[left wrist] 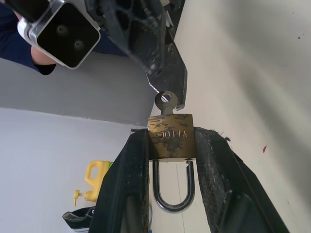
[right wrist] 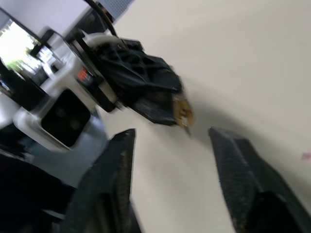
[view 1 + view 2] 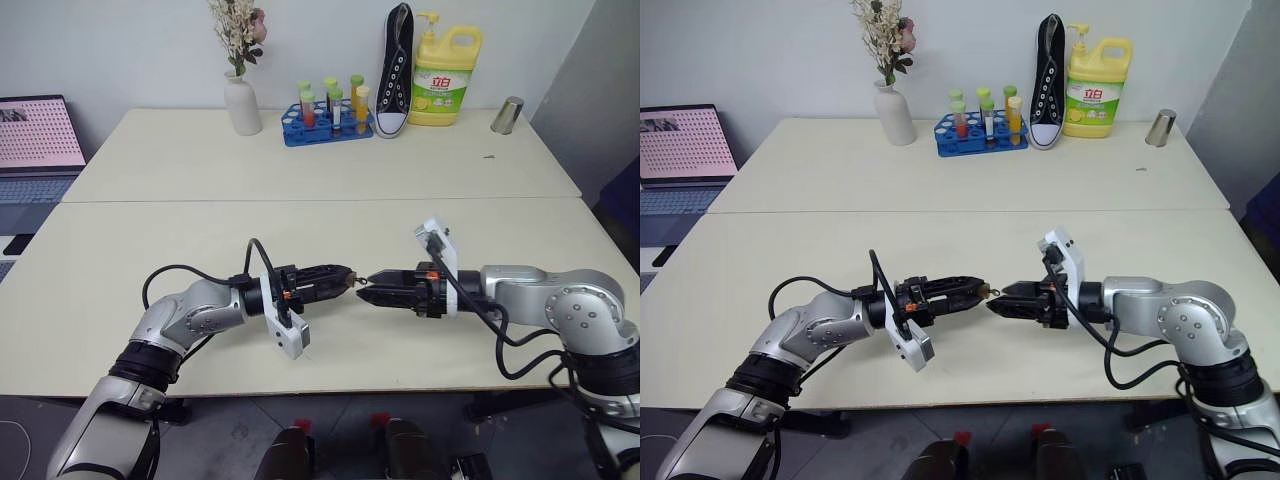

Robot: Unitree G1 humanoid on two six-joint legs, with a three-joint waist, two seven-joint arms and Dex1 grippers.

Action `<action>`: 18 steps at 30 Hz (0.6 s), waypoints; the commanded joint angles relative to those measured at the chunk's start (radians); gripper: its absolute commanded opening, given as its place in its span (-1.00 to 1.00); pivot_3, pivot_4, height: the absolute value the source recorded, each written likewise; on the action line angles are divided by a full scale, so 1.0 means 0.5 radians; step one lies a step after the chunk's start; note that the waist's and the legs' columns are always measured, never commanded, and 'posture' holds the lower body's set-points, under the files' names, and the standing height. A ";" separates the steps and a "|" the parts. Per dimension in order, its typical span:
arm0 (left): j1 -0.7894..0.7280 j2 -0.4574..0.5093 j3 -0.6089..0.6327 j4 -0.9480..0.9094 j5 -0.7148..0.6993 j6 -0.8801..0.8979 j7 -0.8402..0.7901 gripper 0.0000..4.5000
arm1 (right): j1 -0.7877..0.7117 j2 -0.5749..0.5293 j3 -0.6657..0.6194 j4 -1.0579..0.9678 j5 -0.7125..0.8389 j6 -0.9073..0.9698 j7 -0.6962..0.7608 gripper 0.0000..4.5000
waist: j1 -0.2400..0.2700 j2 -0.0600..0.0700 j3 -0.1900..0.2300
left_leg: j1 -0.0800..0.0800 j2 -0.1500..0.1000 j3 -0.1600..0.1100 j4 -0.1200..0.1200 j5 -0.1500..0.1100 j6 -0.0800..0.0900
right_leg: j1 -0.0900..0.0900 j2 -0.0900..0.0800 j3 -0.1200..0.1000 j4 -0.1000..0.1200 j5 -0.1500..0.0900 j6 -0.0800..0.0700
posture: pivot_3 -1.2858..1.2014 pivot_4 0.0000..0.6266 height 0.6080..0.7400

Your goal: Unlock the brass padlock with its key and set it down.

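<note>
My left gripper (image 3: 343,277) is shut on the brass padlock (image 1: 171,138), held by its body above the table with the fingers level and pointing right. The silvery shackle (image 1: 173,194) loops back between the fingers (image 1: 129,179). The key (image 1: 166,100) sticks out of the padlock's far end, with just its round head showing. My right gripper (image 3: 364,290) faces the left one tip to tip, just short of the key. In the right wrist view its fingers (image 2: 233,170) stand well apart with nothing between them, and the padlock (image 2: 182,110) lies ahead of them.
Along the table's back stand a white vase (image 3: 241,103) of flowers, a blue rack of tubes (image 3: 326,118), a black shoe (image 3: 396,65), a yellow detergent bottle (image 3: 443,75) and a metal cup (image 3: 507,115). A laptop (image 3: 35,140) sits at the far left. Cream tabletop (image 3: 330,170) lies beneath both arms.
</note>
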 commanded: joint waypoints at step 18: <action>0.005 -0.005 -0.010 -0.078 -0.074 0.020 0.007 -0.57 | 0.035 0.445 0.015 0.068 -0.446 -0.217 0.191 0.73 | 0.002 0.000 0.000 | 0.000 0.000 -0.001 0.000 0.000 0.000 | 0.000 0.000 0.000 0.001 0.000 -0.001 | 0.03 -0.52 1.00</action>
